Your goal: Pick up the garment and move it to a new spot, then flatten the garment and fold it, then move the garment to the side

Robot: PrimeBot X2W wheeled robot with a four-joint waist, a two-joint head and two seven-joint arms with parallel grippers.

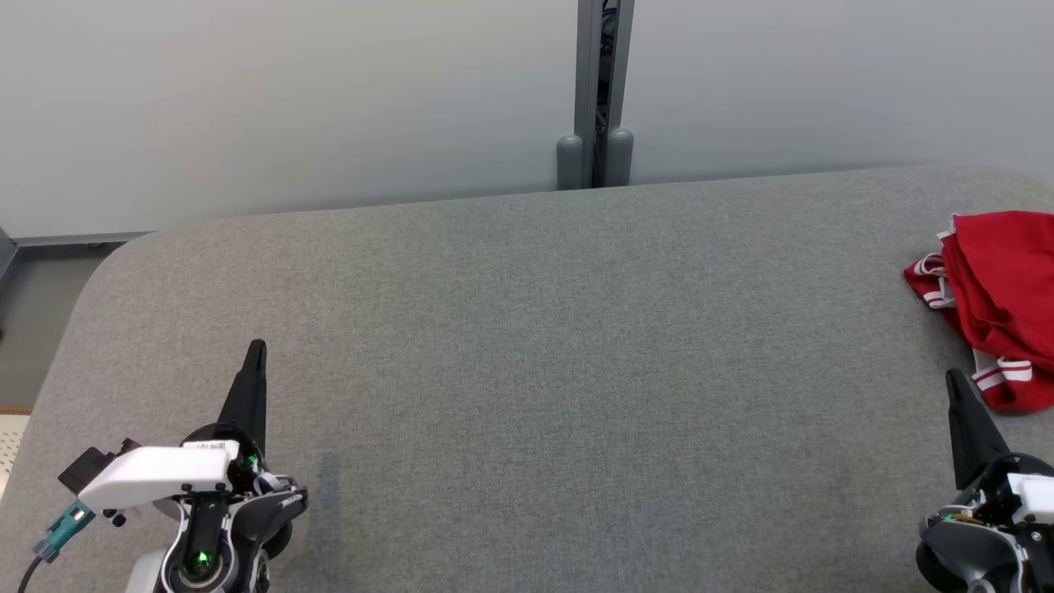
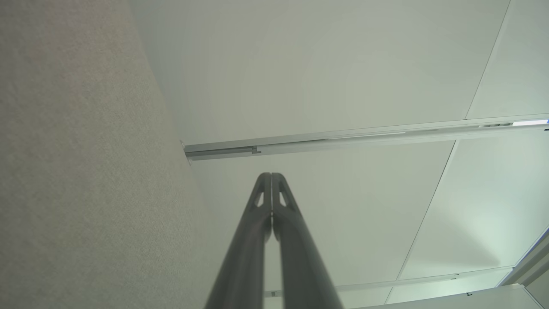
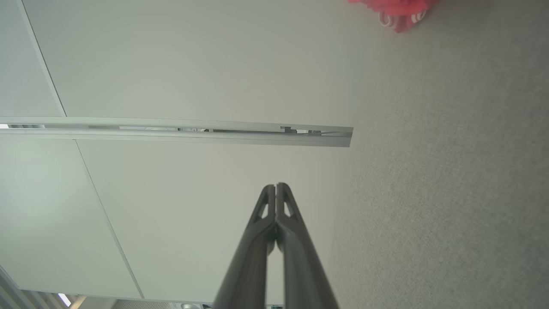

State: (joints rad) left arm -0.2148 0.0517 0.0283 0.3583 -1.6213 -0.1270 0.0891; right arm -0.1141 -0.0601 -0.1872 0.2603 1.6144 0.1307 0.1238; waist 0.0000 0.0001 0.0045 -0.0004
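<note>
Head view, table: a grey fabric-covered table (image 1: pixel 527 346) with rounded corners spans the frame, with a pale wall (image 1: pixel 288 99) behind it.
Head view, metal post: a grey metal post (image 1: pixel 603 91) divides the wall panels and meets the table's far edge.
Head view, garment: the red garment (image 1: pixel 1000 288) with white-striped trim lies folded on the table at the far right, partly cut off by the frame edge.
Head view, left gripper: the left gripper (image 1: pixel 257 350) is at the lower left over the table. Its fingers are pressed together into one point with nothing between them, well apart from the garment.
Head view, right gripper: the right gripper (image 1: pixel 955 380) is at the lower right with its fingers closed together and empty. Its tip is just beside the garment's striped hem, not gripping it.
Left wrist view, fingers: the two dark fingers meet at their tips and hold nothing.
Left wrist view, surroundings: the table fabric fills the left side, and the metal post runs across the wall.
Right wrist view, fingers: the tips are closed on each other and empty.
Right wrist view, garment: a red bundle with white stripes lies at the top edge on the table fabric, well apart from the fingertips.
Right wrist view, surroundings: the wall is on the left, crossed by the metal post.
</note>
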